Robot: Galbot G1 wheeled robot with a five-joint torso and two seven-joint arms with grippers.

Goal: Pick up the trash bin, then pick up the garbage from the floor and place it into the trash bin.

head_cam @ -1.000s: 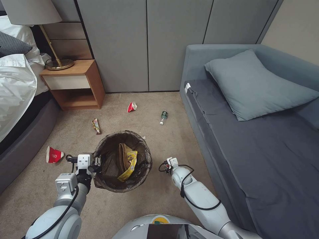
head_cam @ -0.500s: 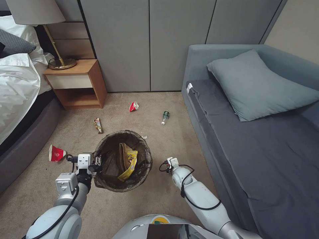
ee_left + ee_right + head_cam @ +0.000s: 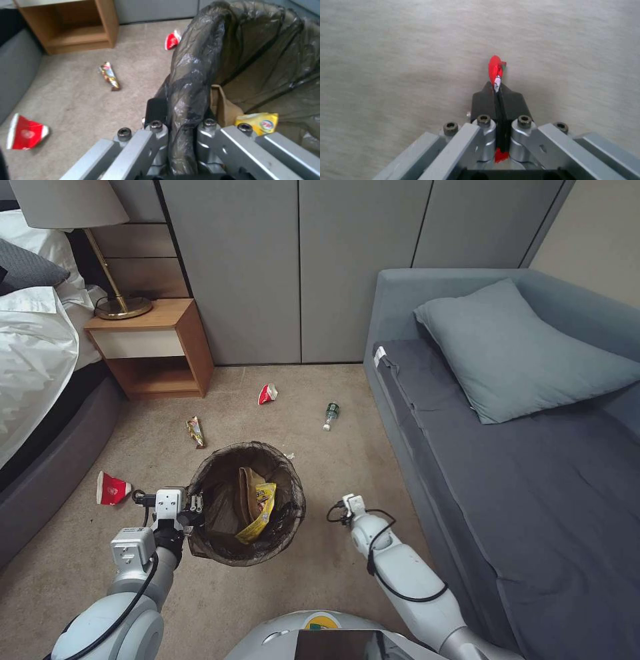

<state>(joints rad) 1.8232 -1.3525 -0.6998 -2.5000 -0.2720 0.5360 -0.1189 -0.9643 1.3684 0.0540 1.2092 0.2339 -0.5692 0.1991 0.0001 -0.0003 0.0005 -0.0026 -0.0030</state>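
Right wrist view: right claw [image 3: 496, 93] pinching red wrapper [image 3: 495, 68].

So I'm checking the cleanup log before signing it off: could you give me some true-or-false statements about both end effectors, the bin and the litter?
1. The left end effector is clamped on the rim of the round, dark-bag-lined trash bin. True.
2. The bin is empty. False: a yellow snack wrapper and a brown paper bag lie inside.
3. The right end effector is open. False: it is shut on a thin red scrap.
4. A small clear bottle lies on the beige carpet. True.
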